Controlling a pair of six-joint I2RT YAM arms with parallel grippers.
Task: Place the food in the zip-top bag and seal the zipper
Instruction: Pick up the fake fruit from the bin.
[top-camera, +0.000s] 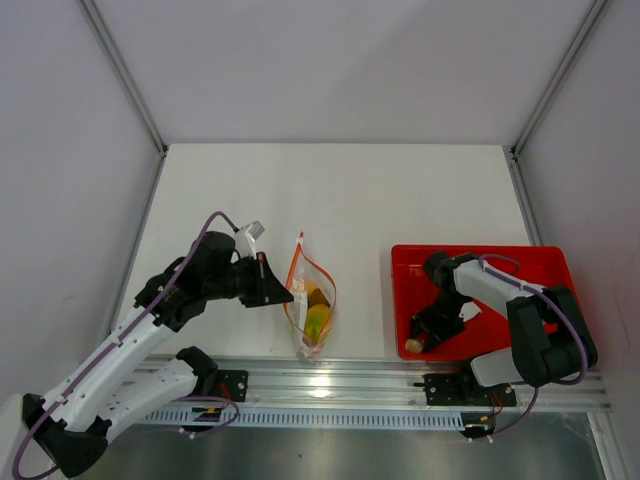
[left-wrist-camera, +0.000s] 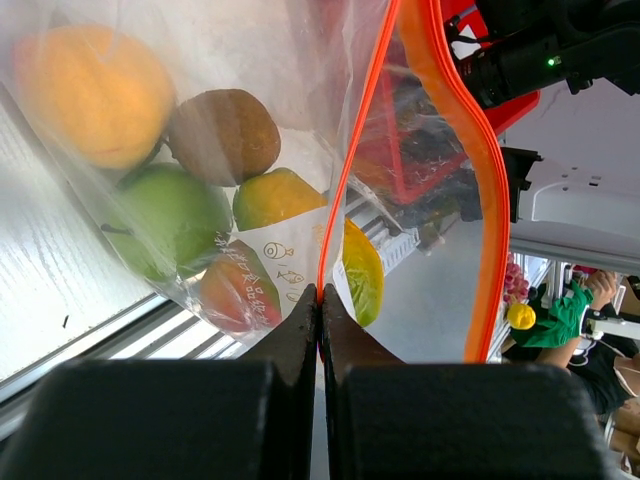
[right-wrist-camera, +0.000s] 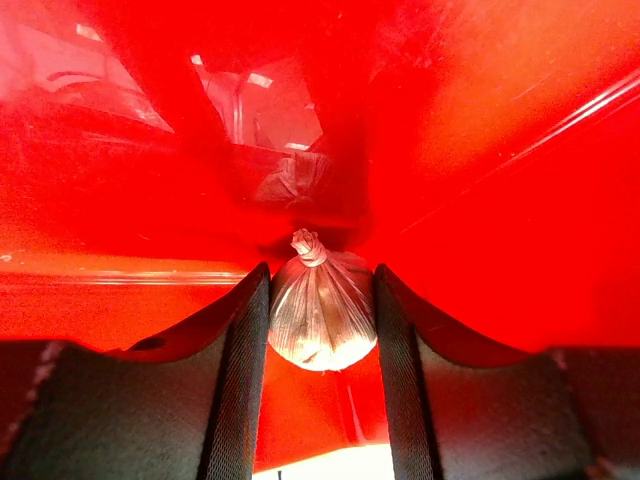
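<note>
Left of the red tray (top-camera: 530, 262), the clear zip-top bag (top-camera: 312, 305) holds several toy fruits (left-wrist-camera: 170, 215). The left gripper (left-wrist-camera: 320, 295) pinches its zipper (left-wrist-camera: 355, 150), jaws closed. Inside the tray, the right gripper (right-wrist-camera: 321, 275) clasps the beige piece (right-wrist-camera: 320, 320).

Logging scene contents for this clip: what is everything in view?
zip-top bag: 1, clear, table centre
zipper: 1, red-orange, along the bag mouth, open
toy fruits: 5, orange, brown, green, yellow, red-green, inside the bag
beige piece: 1, near left corner of the tray
red tray: 1, table right
table: 1, white
left gripper: shut on the bag's mouth edge
right gripper: shut on the beige piece
</note>
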